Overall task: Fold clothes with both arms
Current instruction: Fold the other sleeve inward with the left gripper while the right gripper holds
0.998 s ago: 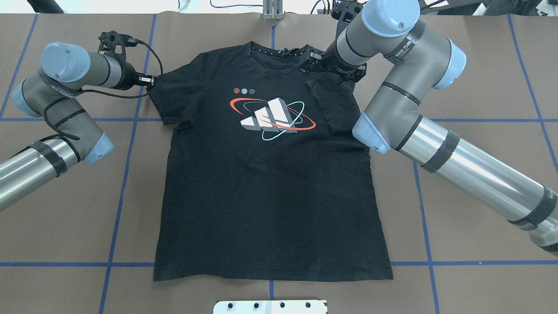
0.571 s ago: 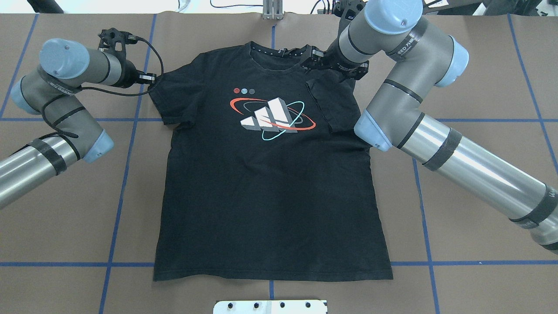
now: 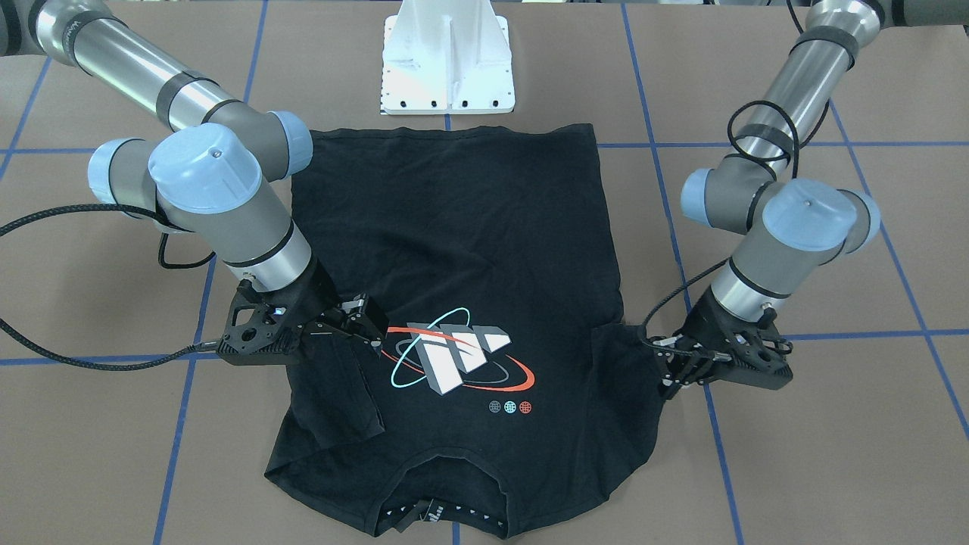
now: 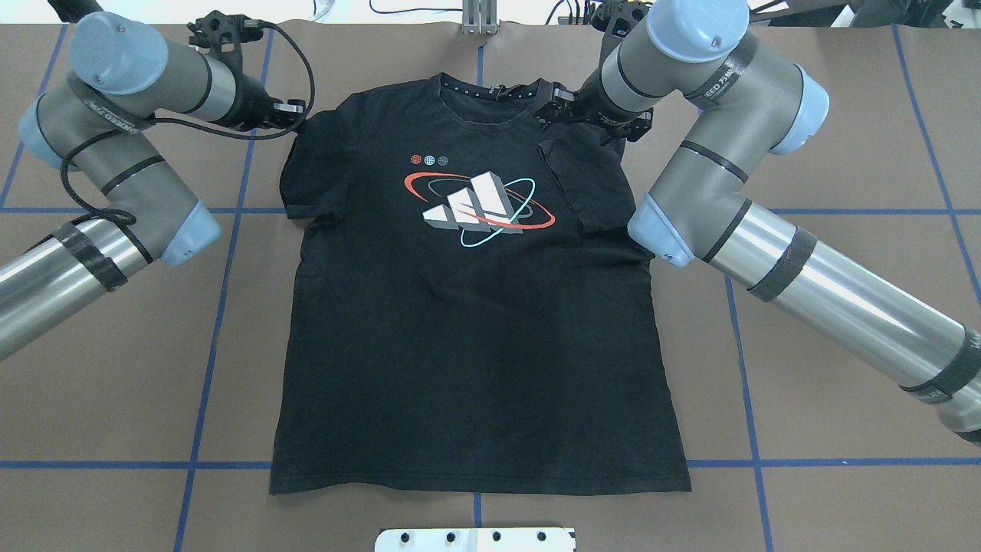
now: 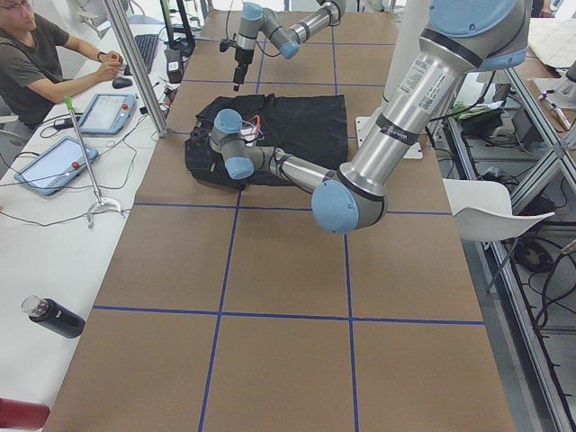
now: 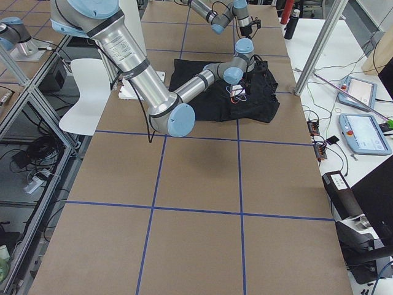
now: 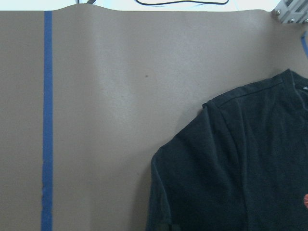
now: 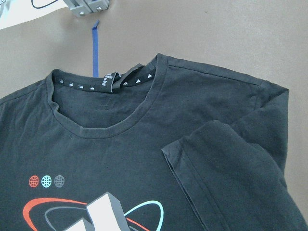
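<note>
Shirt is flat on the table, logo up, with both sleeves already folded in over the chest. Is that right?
Not quite: only the sleeve on the robot's right is folded over the chest of the T-shirt; the left sleeve lies out to the side, as the overhead exterior view shows. The rest holds.

Matt black cloth on the T-shirt (image 4: 475, 345), softly creased; smooth print on its logo (image 4: 471, 207). Matt brown paper over the desk (image 4: 843, 138), blue tape (image 4: 115, 464). Shiny metal on the right arm (image 4: 843, 303), smooth plastic joint caps (image 4: 693, 23).
</note>
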{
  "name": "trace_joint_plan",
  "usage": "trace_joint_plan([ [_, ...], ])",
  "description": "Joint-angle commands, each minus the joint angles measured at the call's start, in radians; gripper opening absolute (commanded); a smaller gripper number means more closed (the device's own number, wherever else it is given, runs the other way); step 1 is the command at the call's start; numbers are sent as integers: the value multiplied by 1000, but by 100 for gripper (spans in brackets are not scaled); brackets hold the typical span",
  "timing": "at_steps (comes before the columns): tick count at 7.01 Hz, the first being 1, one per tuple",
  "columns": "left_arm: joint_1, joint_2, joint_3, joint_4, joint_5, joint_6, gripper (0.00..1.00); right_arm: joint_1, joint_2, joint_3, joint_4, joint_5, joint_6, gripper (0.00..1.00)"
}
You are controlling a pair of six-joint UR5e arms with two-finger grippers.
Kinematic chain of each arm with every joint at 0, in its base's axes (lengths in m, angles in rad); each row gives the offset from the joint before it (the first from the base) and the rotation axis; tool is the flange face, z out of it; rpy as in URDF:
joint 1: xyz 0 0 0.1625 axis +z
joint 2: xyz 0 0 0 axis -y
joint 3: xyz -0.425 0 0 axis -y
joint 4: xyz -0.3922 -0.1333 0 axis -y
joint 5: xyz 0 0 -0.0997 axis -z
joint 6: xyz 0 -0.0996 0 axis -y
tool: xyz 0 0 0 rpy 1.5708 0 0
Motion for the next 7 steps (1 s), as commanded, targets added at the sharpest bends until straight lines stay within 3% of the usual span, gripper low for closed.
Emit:
trace_joint_plan([
  [1,32,-131,78,12,6,-188,0,0,-1,3,1,3,0,100],
  [2,64,-253,190,1,52,-281,0,8,-7,15,-2,4,0,100],
  [3,121,-300,253,-33,189,-293,0,9,-10,23,-2,15,0,100],
  [5,155,-308,298,-111,213,-316,0,15,-22,27,0,18,0,100],
  [6,157,-306,297,-113,212,-316,15,15,-24,27,-2,18,0,100],
  [7,155,-305,292,-125,212,-314,99,15,-25,27,-2,18,0,100],
])
